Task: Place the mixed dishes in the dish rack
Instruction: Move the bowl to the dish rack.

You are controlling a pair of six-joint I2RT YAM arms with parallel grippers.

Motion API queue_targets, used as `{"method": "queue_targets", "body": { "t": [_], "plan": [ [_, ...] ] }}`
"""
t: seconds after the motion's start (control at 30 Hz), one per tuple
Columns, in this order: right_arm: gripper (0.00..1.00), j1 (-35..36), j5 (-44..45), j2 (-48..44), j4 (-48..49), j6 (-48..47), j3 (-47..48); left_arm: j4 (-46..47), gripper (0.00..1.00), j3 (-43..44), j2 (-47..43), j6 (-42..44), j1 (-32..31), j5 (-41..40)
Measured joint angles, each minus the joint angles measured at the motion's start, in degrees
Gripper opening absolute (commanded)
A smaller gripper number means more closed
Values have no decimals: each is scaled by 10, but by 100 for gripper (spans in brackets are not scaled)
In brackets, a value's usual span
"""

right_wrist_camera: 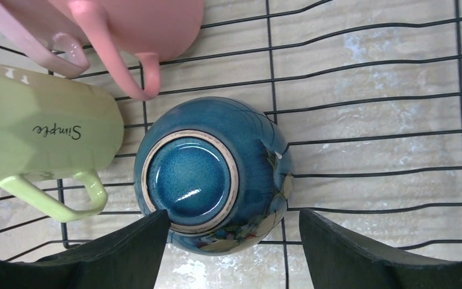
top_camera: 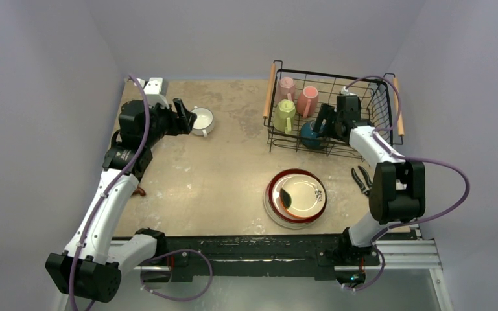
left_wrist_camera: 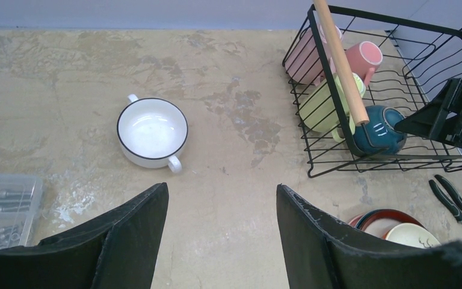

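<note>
While upturned, the teal bowl (right_wrist_camera: 210,174) shows a glossy base.

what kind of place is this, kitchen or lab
Probably a lab test cell, not a kitchen: plain grey walls box in a scuffed tabletop, which holds black pliers and a clear box of screws along with the dish rack.

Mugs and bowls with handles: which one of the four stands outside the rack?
The white two-handled bowl, standing upright on the table, well left of the rack. The pale pink mug, salmon mug and yellow-green mug all lie inside it.
</note>
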Motion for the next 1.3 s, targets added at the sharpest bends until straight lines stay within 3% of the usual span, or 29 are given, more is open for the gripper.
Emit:
{"method": "queue_targets", "body": {
  "t": [0.63, 0.8, 1.1, 1.3],
  "plan": [
    [82, 0, -34, 100, 31, 2, 90, -5, 65, 0, 6, 0, 0, 0],
    [92, 0, -51, 79, 32, 2, 67, -7, 65, 1, 7, 0, 0, 1],
    [96, 1, -50, 13, 38, 2, 21, -7, 65, 3, 8, -4, 0, 4],
    [94, 16, -49, -3, 40, -1, -33, -7, 65, 4, 8, -5, 0, 7]
  ]
}}
